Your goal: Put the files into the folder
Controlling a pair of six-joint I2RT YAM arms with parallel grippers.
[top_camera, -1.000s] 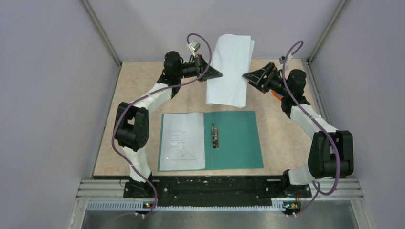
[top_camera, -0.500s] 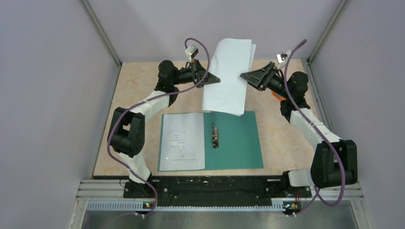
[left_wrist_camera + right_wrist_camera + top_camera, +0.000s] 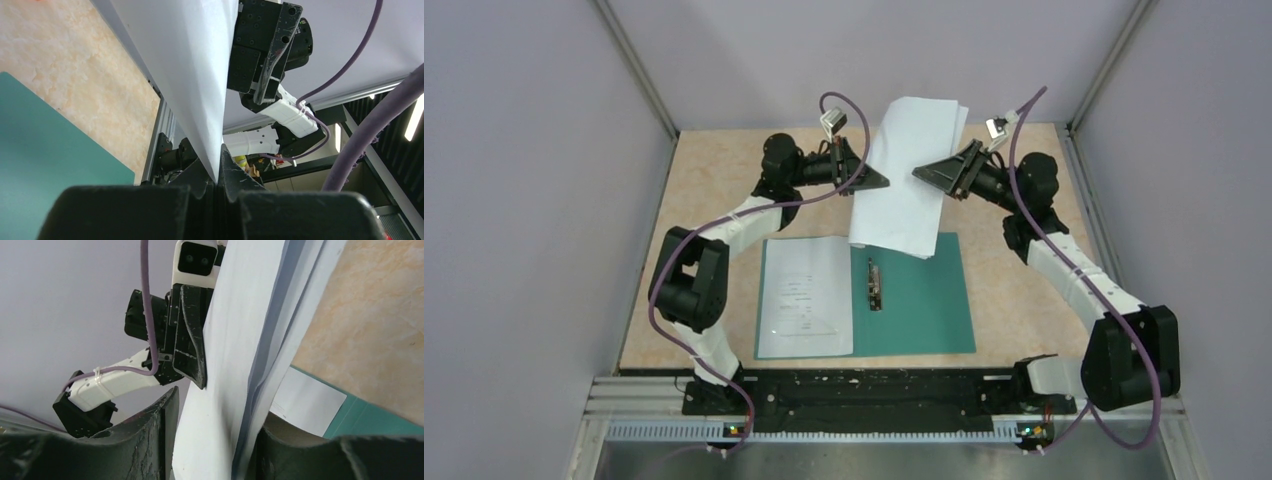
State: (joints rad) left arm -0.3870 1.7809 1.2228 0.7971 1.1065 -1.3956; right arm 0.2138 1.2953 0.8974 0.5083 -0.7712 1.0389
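Note:
The teal folder (image 3: 924, 300) lies open on the table, a metal clip (image 3: 874, 283) at its spine. One printed file (image 3: 806, 295) rests on its left cover. My left gripper (image 3: 882, 182) is shut on the left edge of white files (image 3: 909, 170) hanging in the air, their lower end over the folder's top edge. In the left wrist view the paper (image 3: 185, 60) runs down into the pinched jaws (image 3: 218, 172). My right gripper (image 3: 217, 410) straddles the right edge of the hanging sheets (image 3: 235, 365), jaws still apart, with a gap beside the left finger.
A small orange object (image 3: 1002, 200) lies on the table under the right arm. Grey walls and metal posts enclose the beige tabletop (image 3: 714, 200). The two wrists face each other closely across the paper.
The right gripper has moved left onto the paper's edge and its jaws have narrowed. The left gripper has carried the sheets toward the folder, their bottom now over it.

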